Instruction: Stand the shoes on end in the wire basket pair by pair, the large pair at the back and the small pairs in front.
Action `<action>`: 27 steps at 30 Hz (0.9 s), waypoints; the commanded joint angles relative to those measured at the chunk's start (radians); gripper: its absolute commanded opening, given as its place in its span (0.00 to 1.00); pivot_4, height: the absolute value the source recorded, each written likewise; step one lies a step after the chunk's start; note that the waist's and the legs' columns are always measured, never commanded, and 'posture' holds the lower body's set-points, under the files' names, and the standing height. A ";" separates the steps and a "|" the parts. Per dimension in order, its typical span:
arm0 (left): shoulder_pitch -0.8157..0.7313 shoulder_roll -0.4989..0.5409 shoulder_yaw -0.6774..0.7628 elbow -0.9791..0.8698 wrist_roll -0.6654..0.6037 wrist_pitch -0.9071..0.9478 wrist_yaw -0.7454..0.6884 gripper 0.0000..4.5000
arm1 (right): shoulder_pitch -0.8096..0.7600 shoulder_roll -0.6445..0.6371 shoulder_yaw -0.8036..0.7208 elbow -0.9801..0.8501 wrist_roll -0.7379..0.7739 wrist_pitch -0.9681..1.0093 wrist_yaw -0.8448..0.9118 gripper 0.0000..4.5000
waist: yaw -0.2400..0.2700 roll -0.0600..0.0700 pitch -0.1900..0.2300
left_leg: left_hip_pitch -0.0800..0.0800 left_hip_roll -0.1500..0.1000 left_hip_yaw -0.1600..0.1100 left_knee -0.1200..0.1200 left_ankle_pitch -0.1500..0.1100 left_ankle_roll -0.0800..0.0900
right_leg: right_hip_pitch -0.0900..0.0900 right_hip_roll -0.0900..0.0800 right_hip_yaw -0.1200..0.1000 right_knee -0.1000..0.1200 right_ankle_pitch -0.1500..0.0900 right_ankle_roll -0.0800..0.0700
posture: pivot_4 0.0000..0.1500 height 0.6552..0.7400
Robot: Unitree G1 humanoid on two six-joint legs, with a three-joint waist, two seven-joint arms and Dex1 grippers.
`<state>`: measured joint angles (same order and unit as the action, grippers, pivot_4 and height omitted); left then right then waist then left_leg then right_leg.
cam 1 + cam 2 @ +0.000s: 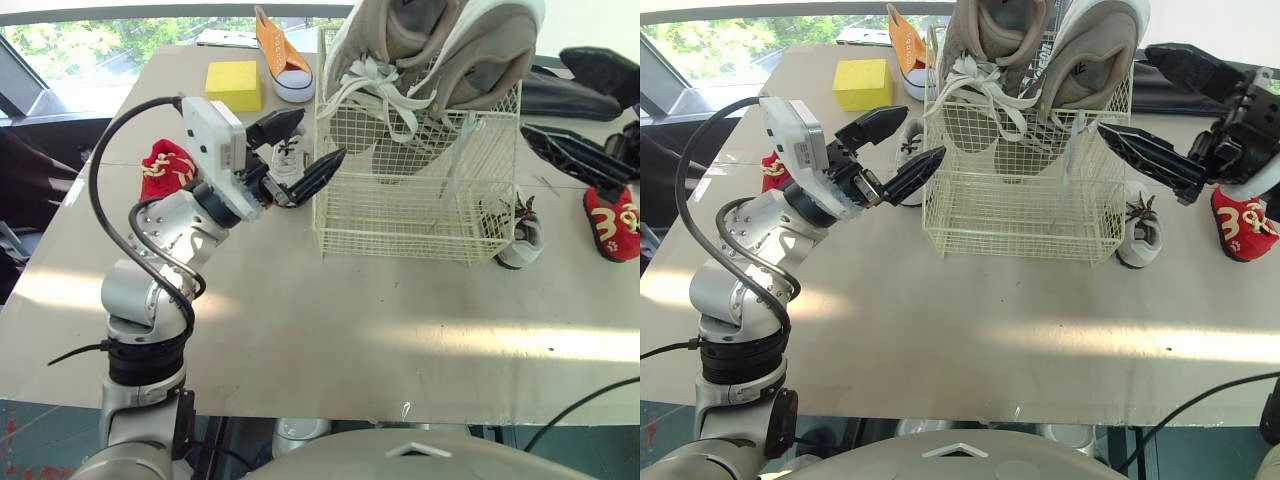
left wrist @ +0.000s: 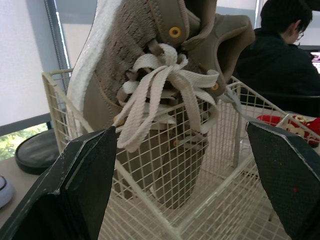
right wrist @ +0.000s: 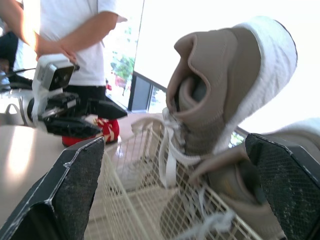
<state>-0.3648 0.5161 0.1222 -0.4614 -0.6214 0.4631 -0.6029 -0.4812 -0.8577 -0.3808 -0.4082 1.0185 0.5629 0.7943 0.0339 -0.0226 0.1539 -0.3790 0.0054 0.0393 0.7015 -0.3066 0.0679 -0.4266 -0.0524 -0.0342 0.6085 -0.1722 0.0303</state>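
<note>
The wire basket (image 1: 400, 222) stood upper centre on the surface (image 1: 330, 330), the large tan pair (image 1: 440, 50) on end inside it. The left hand (image 1: 318, 137) gaped empty just left of it, and the right hand (image 1: 1128, 90) was open at its right. A red shoe (image 1: 165, 168) lay outside at mid-left.

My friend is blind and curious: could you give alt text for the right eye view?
A wire basket on a table holds a large tan pair of shoes standing on end. An open left tool and open right tool flank it; small shoes lie around.
</note>
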 commanded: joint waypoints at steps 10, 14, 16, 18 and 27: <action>-0.388 0.112 -0.119 0.184 0.179 0.110 -0.013 0.99 | -0.072 0.026 0.043 -0.028 -0.022 -0.017 0.054 1.00 | 0.010 0.000 0.000 | -0.003 -0.002 -0.004 0.000 0.000 0.001 | 0.000 0.002 -0.004 -0.002 0.000 0.000 | 1.00 1.00; -0.563 0.169 -0.225 0.417 0.272 0.003 -0.210 0.99 | -0.020 0.011 0.000 -0.071 -0.026 -0.015 0.037 1.00 | -0.001 0.001 0.001 | -0.002 -0.002 0.001 0.000 0.000 0.000 | -0.001 0.002 -0.003 -0.001 0.001 0.003 | 1.00 1.00; -0.660 0.151 -0.259 0.556 0.299 -0.026 -0.272 0.94 | 0.011 0.003 -0.027 -0.097 -0.032 -0.013 0.020 1.00 | 0.000 0.001 0.001 | -0.003 -0.002 0.002 0.000 0.000 0.000 | -0.002 0.003 -0.003 -0.001 0.000 0.003 | 1.00 1.00; -0.732 0.132 -0.314 0.681 0.366 -0.123 -0.337 0.81 | 0.056 -0.007 -0.058 -0.128 -0.040 -0.011 0.005 1.00 | 0.004 0.001 0.001 | -0.003 -0.002 0.002 0.000 0.000 0.000 | -0.003 0.003 -0.003 -0.001 0.000 0.004 | 1.00 1.00; -0.846 0.020 -0.331 0.942 0.462 -0.279 -0.444 0.08 | 0.325 -0.034 -0.283 -0.286 0.005 0.036 -0.081 1.00 | 0.012 0.000 0.001 | -0.004 -0.003 0.004 0.000 -0.002 0.003 | -0.003 0.000 -0.001 -0.002 -0.001 0.006 | 1.00 1.00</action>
<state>-1.1937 0.5593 -0.1998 0.4682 -0.1684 0.1948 -1.0231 -0.1694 -0.8783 -0.5984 -0.6499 0.9971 0.5962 0.7338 0.0460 -0.0221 0.1551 -0.3834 0.0025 0.0433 0.7020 -0.3083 0.0710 -0.4293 -0.0529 -0.0355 0.6061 -0.1729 0.0362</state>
